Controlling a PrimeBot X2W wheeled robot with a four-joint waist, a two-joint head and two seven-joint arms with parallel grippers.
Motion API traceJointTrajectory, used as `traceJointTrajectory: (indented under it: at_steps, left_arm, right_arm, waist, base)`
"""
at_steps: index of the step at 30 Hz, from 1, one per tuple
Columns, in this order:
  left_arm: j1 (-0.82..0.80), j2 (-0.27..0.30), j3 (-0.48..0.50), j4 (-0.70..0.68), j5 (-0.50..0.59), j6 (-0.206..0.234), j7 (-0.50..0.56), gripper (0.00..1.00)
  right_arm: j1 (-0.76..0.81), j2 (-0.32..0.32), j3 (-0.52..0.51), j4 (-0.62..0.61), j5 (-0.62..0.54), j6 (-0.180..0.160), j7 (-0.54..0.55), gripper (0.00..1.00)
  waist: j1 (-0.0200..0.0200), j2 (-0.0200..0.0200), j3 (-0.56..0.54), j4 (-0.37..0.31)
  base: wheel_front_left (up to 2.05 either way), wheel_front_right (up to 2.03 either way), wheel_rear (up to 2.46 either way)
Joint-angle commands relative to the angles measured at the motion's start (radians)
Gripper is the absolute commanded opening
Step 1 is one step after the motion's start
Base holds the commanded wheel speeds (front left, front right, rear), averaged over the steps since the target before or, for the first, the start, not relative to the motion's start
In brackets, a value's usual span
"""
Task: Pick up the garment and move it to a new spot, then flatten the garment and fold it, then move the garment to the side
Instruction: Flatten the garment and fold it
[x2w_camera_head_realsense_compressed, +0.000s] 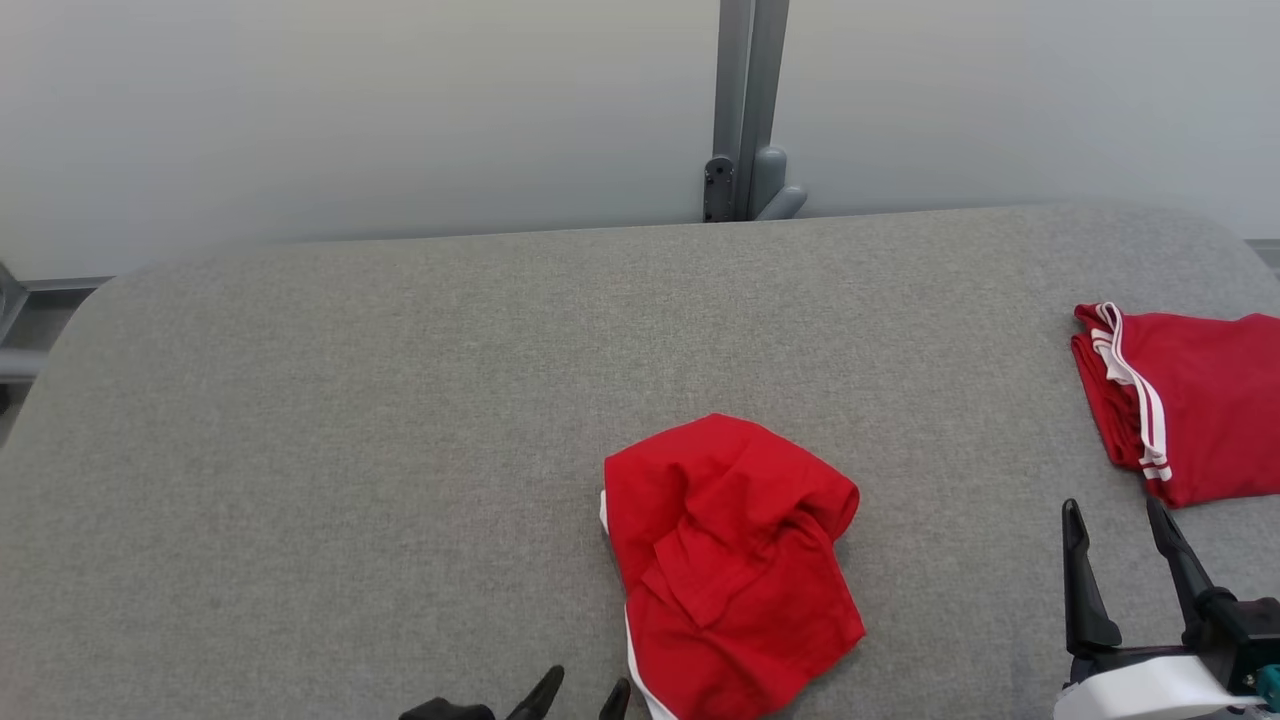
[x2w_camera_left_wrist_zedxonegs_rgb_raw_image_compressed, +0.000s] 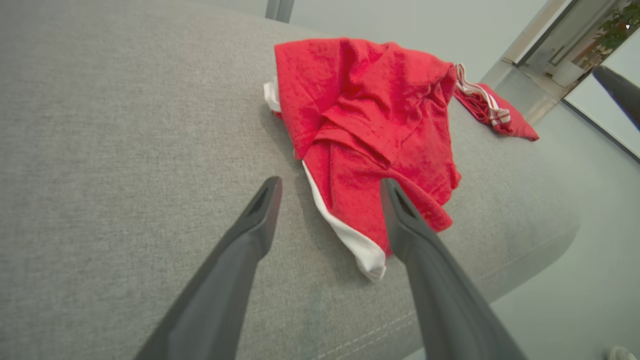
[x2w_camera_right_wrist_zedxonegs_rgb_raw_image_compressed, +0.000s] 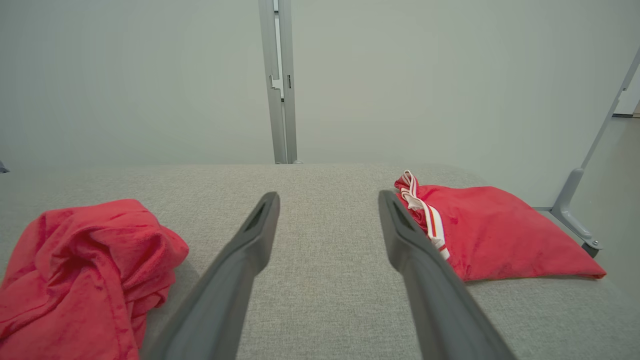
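Observation:
A crumpled red garment (x2w_camera_head_realsense_compressed: 735, 560) with a white hem lies bunched on the grey padded table (x2w_camera_head_realsense_compressed: 350, 400), near its front edge. My left gripper (x2w_camera_head_realsense_compressed: 588, 680) stands open just left of the garment's near corner. In the left wrist view the garment (x2w_camera_left_wrist_zedxonegs_rgb_raw_image_compressed: 370, 125) lies ahead, its white-edged corner between the spread fingers of the left gripper (x2w_camera_left_wrist_zedxonegs_rgb_raw_image_compressed: 330, 184), which hold nothing. My right gripper (x2w_camera_head_realsense_compressed: 1112, 505) is open to the right of the garment, apart from it. In the right wrist view the garment (x2w_camera_right_wrist_zedxonegs_rgb_raw_image_compressed: 85, 270) sits at the lower left and the right gripper (x2w_camera_right_wrist_zedxonegs_rgb_raw_image_compressed: 327, 196) hovers over bare table.
A second red garment (x2w_camera_head_realsense_compressed: 1190, 400) with white stripes lies folded at the table's right edge, just beyond my right gripper. A grey post (x2w_camera_head_realsense_compressed: 745, 110) stands behind the table's far edge against a pale wall. The table's left half is bare fabric.

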Motion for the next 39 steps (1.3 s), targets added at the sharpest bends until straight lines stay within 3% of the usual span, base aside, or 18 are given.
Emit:
traceJointTrajectory:
  at_steps: [1,8,18,19,20,21,29,33,39]
  left_arm:
    - [-0.010,0.007,-0.016,0.002,-0.057,0.001,0.038,1.00]
    - [-0.036,0.022,-0.088,0.029,-0.179,0.000,0.184,1.00]
    - [-0.081,0.033,-0.077,0.095,-0.198,0.004,0.178,1.00]
    - [-0.087,0.030,-0.079,0.098,-0.207,0.003,0.177,0.84]
    - [-0.096,0.029,-0.080,0.095,-0.209,0.003,0.165,0.51]
    - [-0.104,0.029,-0.083,0.093,-0.214,0.002,0.157,0.00]
    - [-0.136,0.056,-0.106,-0.003,-0.314,0.000,0.112,0.00]
    - [-0.159,0.064,-0.032,-0.155,-0.395,0.003,0.094,0.00]
    - [-0.235,0.100,0.104,-0.346,-0.459,0.065,0.115,0.00]
  right_arm:
    - [-0.014,-0.002,0.003,-0.003,0.002,0.000,0.000,1.00]
    - [-0.037,-0.002,0.019,-0.008,0.012,0.000,0.000,1.00]
    - [-0.057,-0.002,0.017,-0.003,0.017,0.000,0.000,1.00]
    - [-0.060,-0.002,0.017,-0.002,0.017,0.000,0.000,1.00]
    - [-0.061,-0.002,0.017,-0.003,0.016,0.000,0.000,1.00]
    - [-0.063,-0.002,0.018,-0.003,0.016,0.000,0.000,1.00]
    - [-0.069,-0.002,0.010,-0.003,0.020,0.000,0.000,1.00]
    - [-0.059,-0.002,0.002,-0.004,0.020,0.000,0.000,1.00]
    - [-0.066,-0.002,0.008,0.000,0.027,0.000,0.000,1.00]
  waist:
    - [0.0000,0.0000,0.014,-0.019]
    - [0.0000,0.0000,0.043,-0.082]
    - [0.0000,0.0000,0.083,-0.145]
    - [0.0000,0.0000,0.086,-0.149]
    - [0.0000,0.0000,0.089,-0.152]
    - [0.0000,0.0000,0.090,-0.155]
    - [0.0000,0.0000,0.097,-0.173]
    - [0.0000,0.0000,0.090,-0.170]
    - [0.0000,0.0000,0.079,-0.166]
  base:
    - [0.00,0.00,0.00]
    - [0.00,0.00,0.00]
    - [0.00,0.00,0.00]
    - [0.00,0.00,0.00]
    - [0.00,0.00,0.00]
    - [0.00,0.00,0.00]
    - [0.00,0.00,0.00]
    - [0.00,0.00,0.00]
    - [0.00,0.00,0.00]
